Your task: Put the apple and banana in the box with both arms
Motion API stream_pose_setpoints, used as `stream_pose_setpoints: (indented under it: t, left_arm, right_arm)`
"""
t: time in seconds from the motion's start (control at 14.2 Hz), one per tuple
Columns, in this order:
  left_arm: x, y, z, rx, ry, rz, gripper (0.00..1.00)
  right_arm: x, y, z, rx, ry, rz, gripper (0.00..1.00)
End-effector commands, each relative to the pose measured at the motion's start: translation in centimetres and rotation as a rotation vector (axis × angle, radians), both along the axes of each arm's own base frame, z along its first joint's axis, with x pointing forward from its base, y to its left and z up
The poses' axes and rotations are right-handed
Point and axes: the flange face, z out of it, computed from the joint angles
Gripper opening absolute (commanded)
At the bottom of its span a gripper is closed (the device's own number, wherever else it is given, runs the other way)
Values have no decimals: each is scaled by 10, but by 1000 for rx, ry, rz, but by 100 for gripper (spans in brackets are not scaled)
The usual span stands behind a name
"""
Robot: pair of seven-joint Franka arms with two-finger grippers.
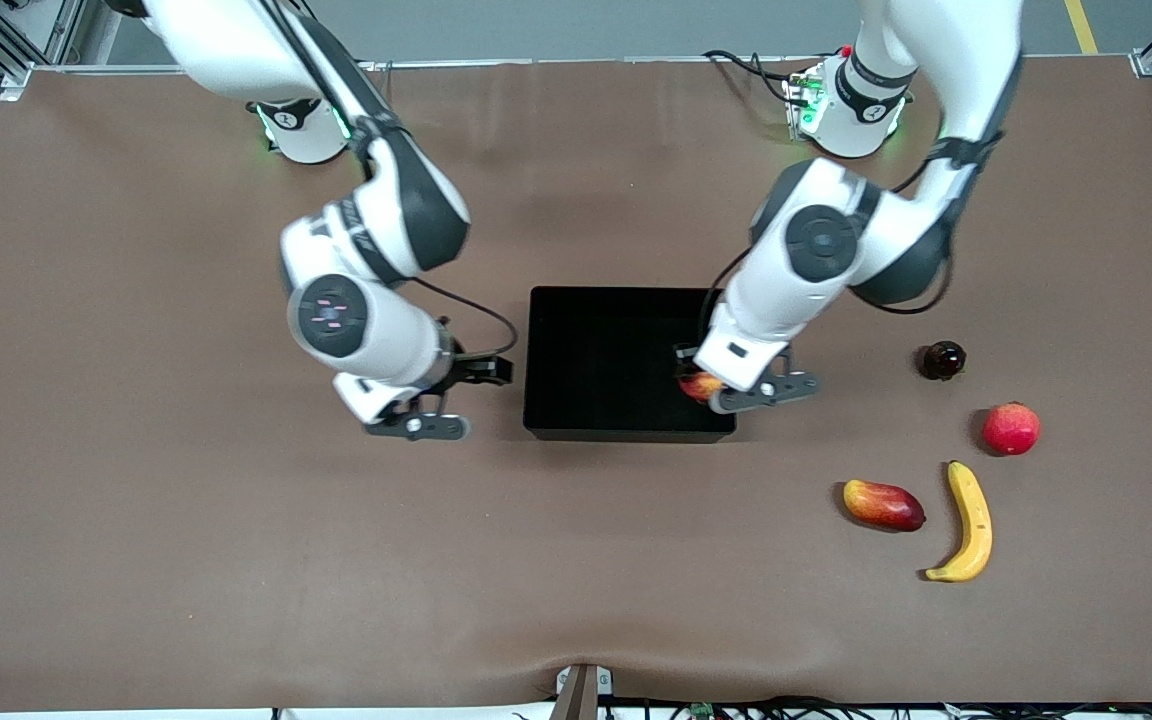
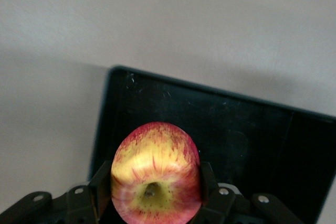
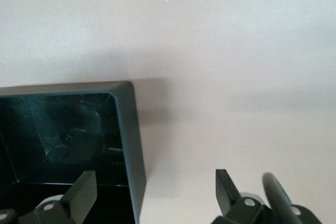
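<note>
Over box [image 1: 596,365]: left claw [image 2: 155,192] grips one apple [image 2: 155,174] | right claw [image 3: 155,188] open

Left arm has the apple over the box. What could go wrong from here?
1. The left gripper holds the apple over the box corner close to the wall, so on release it may clip the rim and roll out.
2. The right gripper, fingers open, straddles the box wall at its end; a descent could knock the box.
3. The banana lies by the mango; a grasp could nudge it.
</note>
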Motion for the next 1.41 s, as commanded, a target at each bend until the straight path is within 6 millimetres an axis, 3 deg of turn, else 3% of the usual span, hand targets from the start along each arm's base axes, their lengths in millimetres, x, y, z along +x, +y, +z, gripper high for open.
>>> stream_pose_setpoints:
  t: [0.0,0.07,0.21,0.42,0.63,0.7,0.78,0.85,0.92,1.06,1.2,1.34]
  left_arm:
    - [-24,-23,-31,57,7,-18,0]
    - [-28,-23,-42,87,12,-9,0]
    - [-38,-18,-67,132,39,-18,0]
    - [-51,-21,-96,158,85,-36,0]
    - [-50,-21,-120,152,99,-41,0]
    - [-54,-26,-127,149,105,-48,0]
    - [-58,-30,-129,150,110,-52,6]
    - [-58,-31,-129,150,110,-51,19]
    - [-59,-31,-130,151,111,-51,49]
    - [-57,-31,-118,146,98,-45,100]
    - [-51,-30,-92,130,63,-35,100]
    - [-31,-19,-58,104,11,-14,100]
  right_arm:
    - [25,-49,31,-24,7,19,100]
    - [29,-70,35,-32,28,5,100]
    - [33,-132,86,-13,6,-71,100]
    - [18,-199,136,-56,11,-123,100]
    - [7,-274,171,-51,-22,-170,100]
    - [-2,-289,186,-41,-43,-148,100]
    - [-13,-299,201,-52,-61,-144,100]
    - [-26,-312,214,-76,-75,-154,100]
    - [-39,-317,227,-84,-94,-133,100]
    - [-69,-334,249,-78,-122,-63,100]
    - [-87,-357,256,-71,-109,-33,100]
    - [-98,-363,266,-75,-100,-51,100]
